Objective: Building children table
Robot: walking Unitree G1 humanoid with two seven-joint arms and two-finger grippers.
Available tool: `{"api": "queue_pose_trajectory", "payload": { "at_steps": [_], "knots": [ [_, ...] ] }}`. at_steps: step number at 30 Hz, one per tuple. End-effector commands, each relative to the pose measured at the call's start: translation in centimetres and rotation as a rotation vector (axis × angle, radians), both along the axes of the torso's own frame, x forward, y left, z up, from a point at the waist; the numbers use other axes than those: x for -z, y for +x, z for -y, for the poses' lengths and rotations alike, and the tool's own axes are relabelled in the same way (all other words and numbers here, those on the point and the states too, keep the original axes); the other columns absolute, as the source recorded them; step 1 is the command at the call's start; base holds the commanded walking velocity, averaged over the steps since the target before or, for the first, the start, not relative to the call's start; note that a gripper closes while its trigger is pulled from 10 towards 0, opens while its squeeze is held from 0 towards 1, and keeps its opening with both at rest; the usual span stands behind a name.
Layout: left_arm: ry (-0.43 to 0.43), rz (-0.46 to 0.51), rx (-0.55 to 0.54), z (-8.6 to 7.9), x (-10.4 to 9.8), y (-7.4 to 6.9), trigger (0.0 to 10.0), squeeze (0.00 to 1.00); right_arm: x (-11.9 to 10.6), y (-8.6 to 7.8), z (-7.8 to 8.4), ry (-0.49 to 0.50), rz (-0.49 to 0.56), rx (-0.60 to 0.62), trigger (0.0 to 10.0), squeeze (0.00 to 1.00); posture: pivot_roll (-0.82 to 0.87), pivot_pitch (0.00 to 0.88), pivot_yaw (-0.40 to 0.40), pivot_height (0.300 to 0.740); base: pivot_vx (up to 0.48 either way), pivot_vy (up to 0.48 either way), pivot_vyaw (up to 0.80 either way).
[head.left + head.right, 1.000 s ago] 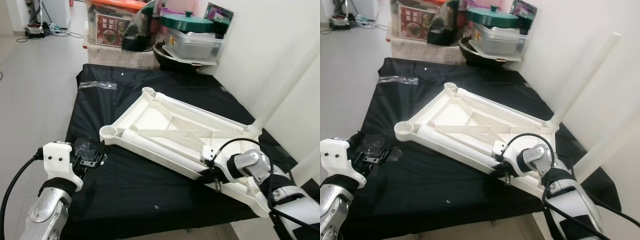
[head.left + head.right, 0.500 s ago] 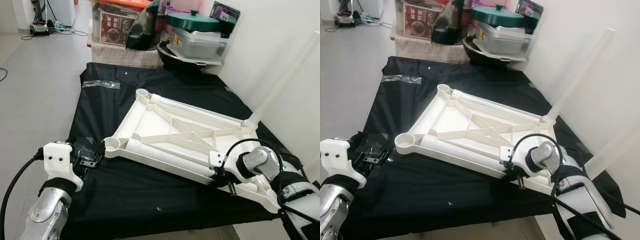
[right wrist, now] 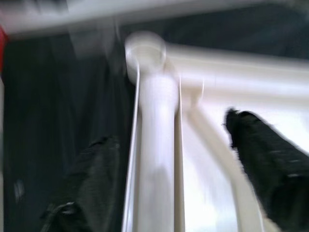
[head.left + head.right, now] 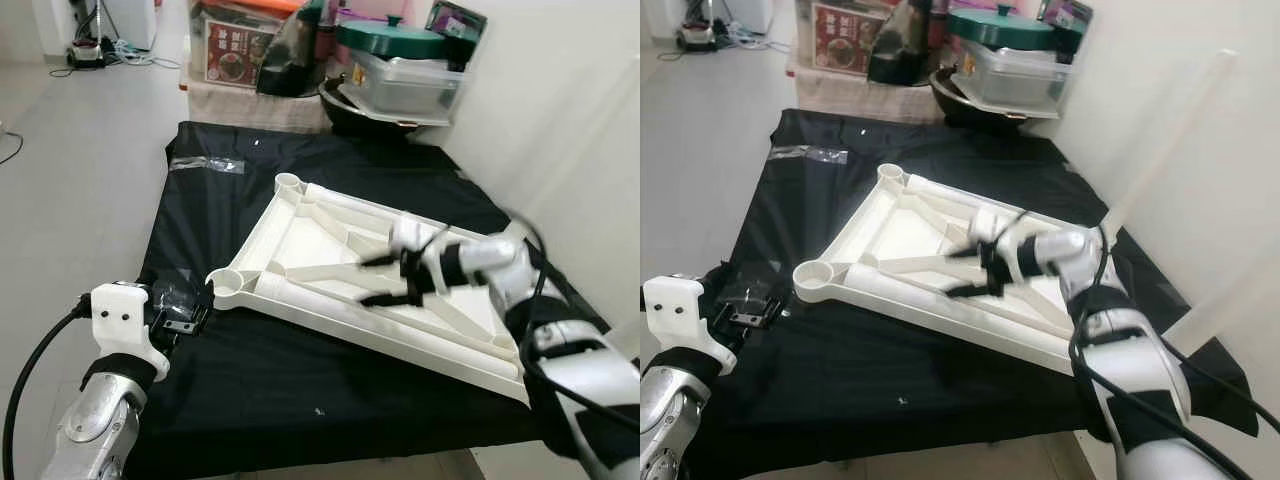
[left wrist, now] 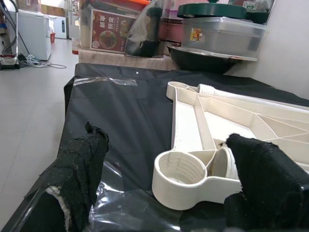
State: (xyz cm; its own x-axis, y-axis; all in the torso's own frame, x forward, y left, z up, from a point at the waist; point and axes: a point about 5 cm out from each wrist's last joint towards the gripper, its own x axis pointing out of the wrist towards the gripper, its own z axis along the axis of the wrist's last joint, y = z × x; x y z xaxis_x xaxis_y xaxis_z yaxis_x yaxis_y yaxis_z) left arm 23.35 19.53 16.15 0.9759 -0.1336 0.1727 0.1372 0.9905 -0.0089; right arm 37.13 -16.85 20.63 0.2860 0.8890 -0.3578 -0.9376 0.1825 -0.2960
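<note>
The right gripper [image 4: 385, 280], fingers spread, has left the tabletop's [image 4: 300, 235] 4 o'clock edge for its ribbed middle, releasing it; the left gripper [image 5: 164, 193] waits open at the 8 o'clock leg socket [image 4: 226, 285]

black cloth [image 4: 300, 170], green-lidded pot [image 4: 392, 40], perhaps box [image 4: 238, 58]

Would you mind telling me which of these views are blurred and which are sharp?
The right wrist view is heavily motion-blurred, smearing the white table frame and black fingers. In the left eye view the right gripper is slightly blurred, the rest fairly sharp. The left wrist view is crisp on the threaded leg socket.
</note>
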Motion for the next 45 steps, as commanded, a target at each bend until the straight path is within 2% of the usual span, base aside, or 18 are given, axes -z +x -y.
{"api": "queue_pose_trajectory", "payload": {
  "at_steps": [1,2,3,4,5,6,8,10,12,13,14,15,20,30,34,40,43,45],
  "knots": [
    [-0.012,0.0,0.008,0.2,0.1,0.1,10.0,0.0,0.2,-0.2,-0.1,0.074,-0.044,-0.005,10.0,1.0,0.15,0.0,-0.205,0.74,0.0,0.0,0.0],
    [-0.014,0.001,0.008,0.3,0.1,0.2,10.0,0.0,0.6,-0.2,-0.9,0.112,-0.069,-0.01,10.0,1.0,0.15,0.0,-0.209,0.74,0.0,0.0,0.0],
    [-0.014,0.001,0.008,0.3,0.1,0.2,10.0,0.0,0.6,-0.2,-0.9,0.112,-0.069,-0.01,10.0,1.0,0.15,0.0,-0.209,0.74,0.0,0.0,0.0],
    [-0.015,0.002,0.008,0.3,0.1,0.2,10.0,0.0,1.0,-0.3,-1.8,0.15,-0.092,-0.005,10.0,0.88,0.16,0.0,-0.212,0.74,0.0,0.0,0.0],
    [-0.017,0.003,0.007,0.3,0.1,0.2,10.0,0.0,1.5,-0.3,-2.6,0.184,-0.12,0.009,10.0,0.13,0.16,0.0,-0.212,0.74,0.0,0.0,0.0],
    [-0.019,0.004,0.005,0.3,0.1,0.2,10.0,0.0,2.3,-0.5,-3.6,0.199,-0.141,0.014,10.0,0.0,0.16,0.0,-0.213,0.74,0.0,0.0,0.0],
    [-0.021,0.005,0.004,0.2,0.1,0.2,10.0,0.0,2.8,-0.6,-4.1,0.207,-0.154,0.015,10.0,0.0,0.16,0.0,-0.213,0.74,0.0,0.0,0.0],
    [-0.022,0.005,0.002,0.2,0.1,0.1,10.0,0.0,4.7,-0.9,-5.2,0.193,-0.223,0.062,10.0,0.0,0.16,0.0,-0.213,0.74,0.0,0.0,0.0],
    [-0.022,0.005,0.002,0.2,0.1,0.1,10.0,0.0,4.7,-0.9,-5.2,0.193,-0.223,0.062,10.0,0.0,0.16,0.0,-0.213,0.74,0.0,0.0,0.0],
    [-0.023,0.005,0.002,0.2,0.1,0.1,10.0,0.0,6.0,-0.8,-5.5,0.172,-0.259,0.143,10.0,0.0,0.16,0.0,-0.215,0.74,0.0,0.0,0.0],
    [-0.023,0.005,0.002,0.2,0.1,0.1,10.0,0.0,6.0,-0.8,-5.5,0.172,-0.259,0.143,10.0,0.0,0.16,0.0,-0.215,0.74,0.0,0.0,0.0],
    [-0.023,0.005,0.001,0.2,0.1,0.1,10.0,0.0,7.5,-0.8,-5.4,0.136,-0.294,0.251,10.0,0.0,0.16,0.0,-0.215,0.74,0.0,0.0,0.0],
    [-0.023,0.006,0.0,0.1,0.1,0.1,10.0,0.0,9.3,-1.0,-5.2,0.095,-0.335,0.361,10.0,0.0,0.16,0.0,-0.212,0.74,0.0,0.0,0.0],
    [-0.025,0.006,0.003,0.1,0.1,0.3,10.0,0.0,11.0,-3.3,-5.8,0.04,-0.394,0.201,10.0,0.0,0.16,0.0,-0.209,0.74,0.0,0.0,0.0],
    [-0.027,0.006,0.002,0.0,0.1,0.3,10.0,0.0,10.5,-2.9,-6.0,0.077,-0.35,0.221,10.0,0.0,0.16,0.0,-0.21,0.74,0.0,0.0,0.0],
    [-0.028,0.006,0.003,0.0,0.1,0.3,10.0,0.0,10.3,-3.1,-5.9,0.069,-0.336,0.212,10.0,0.0,0.16,0.0,-0.208,0.74,0.0,0.0,0.0],
    [-0.028,0.006,0.004,0.0,0.0,0.3,10.0,0.0,10.1,-3.5,-6.1,0.095,-0.344,0.171,10.0,0.0,0.16,0.0,-0.204,0.74,0.0,0.0,0.0],
    [-0.028,0.005,0.004,0.0,0.0,0.3,10.0,0.0,9.2,-4.5,-6.3,0.185,-0.357,0.064,10.0,0.0,0.16,0.0,-0.205,0.74,0.0,0.0,0.0]
  ]
}}
